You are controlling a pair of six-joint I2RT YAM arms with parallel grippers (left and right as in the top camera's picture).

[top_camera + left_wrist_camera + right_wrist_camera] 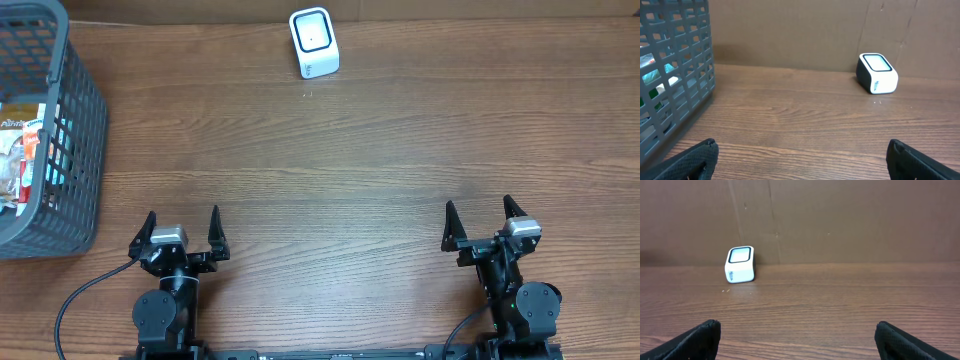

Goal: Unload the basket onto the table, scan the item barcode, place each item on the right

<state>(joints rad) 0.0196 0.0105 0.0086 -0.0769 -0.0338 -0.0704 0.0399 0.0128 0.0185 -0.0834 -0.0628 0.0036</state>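
White scanner (pixel 314 42) sits well beyond left pincer (pixel 182 214) (gaping).

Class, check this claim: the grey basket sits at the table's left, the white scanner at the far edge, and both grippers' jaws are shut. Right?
No. The overhead view shows the left gripper and right gripper with jaws open, not shut. The basket and scanner are as stated.
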